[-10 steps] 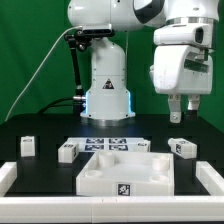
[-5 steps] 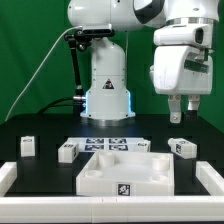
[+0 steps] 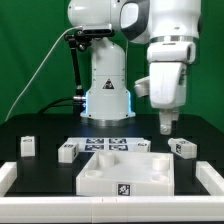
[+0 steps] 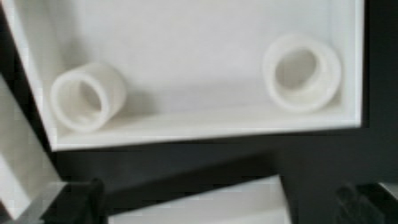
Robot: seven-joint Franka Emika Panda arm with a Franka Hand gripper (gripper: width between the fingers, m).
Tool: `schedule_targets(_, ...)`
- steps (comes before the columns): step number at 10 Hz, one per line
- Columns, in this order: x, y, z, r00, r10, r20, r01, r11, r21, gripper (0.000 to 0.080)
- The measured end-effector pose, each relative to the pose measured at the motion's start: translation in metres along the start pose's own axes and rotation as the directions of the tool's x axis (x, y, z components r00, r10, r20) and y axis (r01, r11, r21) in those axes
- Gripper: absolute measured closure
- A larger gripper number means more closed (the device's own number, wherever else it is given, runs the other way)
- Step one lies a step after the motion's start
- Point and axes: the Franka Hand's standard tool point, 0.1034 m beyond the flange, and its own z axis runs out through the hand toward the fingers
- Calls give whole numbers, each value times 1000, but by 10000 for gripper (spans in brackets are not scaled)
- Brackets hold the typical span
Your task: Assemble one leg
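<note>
Four small white legs with tags lie on the black table in the exterior view: one at the far left [image 3: 28, 146], one beside it [image 3: 67, 152], one on the right end of the marker board, one at the right [image 3: 181, 147]. The large flat white panel [image 3: 125, 170] with raised corners lies in front. My gripper [image 3: 166, 126] hangs above the table, up and to the left of the right leg, touching nothing. In the wrist view my gripper [image 4: 217, 205] is open and empty, its dark fingers [image 4: 71, 205] wide apart, behind the panel [image 4: 196, 70], with two of its round raised corners [image 4: 86, 97] in view.
The marker board [image 3: 105, 142] lies behind the panel. The robot's white base [image 3: 107, 95] stands at the back centre with a black cable on its left. A low white rail [image 3: 10, 176] borders the table's front and sides.
The arm has swung to the exterior view's left and come a little lower, from over the table's right edge. The legs and the panel have not moved.
</note>
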Motion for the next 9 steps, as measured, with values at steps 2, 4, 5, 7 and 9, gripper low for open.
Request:
schedule_targets(2,-17,2,9,1000,3,25,-4,1000,28,150)
schedule_targets(4,-16,1,9,1000,0,24,-1,1000,28,150)
schedule_targets(5,-16,1,9,1000,1,24,-2,1000,28,150)
schedule_targets(7,-22,-4,15,998,-66,15,66,997,29,150)
schedule_targets(9,-33,-21,34,993,-121,9,120,991,55,150)
